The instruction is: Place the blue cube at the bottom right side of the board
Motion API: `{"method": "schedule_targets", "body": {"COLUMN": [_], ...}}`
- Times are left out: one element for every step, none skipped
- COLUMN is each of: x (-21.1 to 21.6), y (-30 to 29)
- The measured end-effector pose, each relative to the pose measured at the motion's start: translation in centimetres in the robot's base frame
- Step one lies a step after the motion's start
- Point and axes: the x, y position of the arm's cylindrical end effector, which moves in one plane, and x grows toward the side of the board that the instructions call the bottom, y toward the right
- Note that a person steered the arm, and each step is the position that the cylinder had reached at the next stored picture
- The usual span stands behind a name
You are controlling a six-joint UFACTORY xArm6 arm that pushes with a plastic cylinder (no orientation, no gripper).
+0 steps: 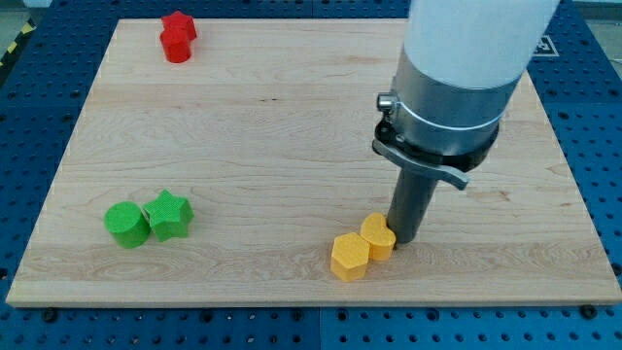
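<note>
No blue cube shows in the camera view; the large arm body hides part of the board's upper right. My tip (406, 239) rests on the wooden board (292, 126) at the lower middle-right. It touches or nearly touches the right side of a yellow block (378, 236). A second yellow block, a hexagon (349, 258), sits against that one to its lower left.
A red star (180, 24) and a red cylinder (176, 47) sit together at the board's top left. A green cylinder (126, 225) and a green star (168, 215) sit side by side at the lower left.
</note>
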Motion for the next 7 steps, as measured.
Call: {"method": "schedule_targets", "body": {"x": [0.0,-0.2,-3.4,-4.9,-4.7,-4.7,-6.3], "y": [-0.8,-1.0,-0.7,-0.9,-0.9,-0.9,-1.5]}}
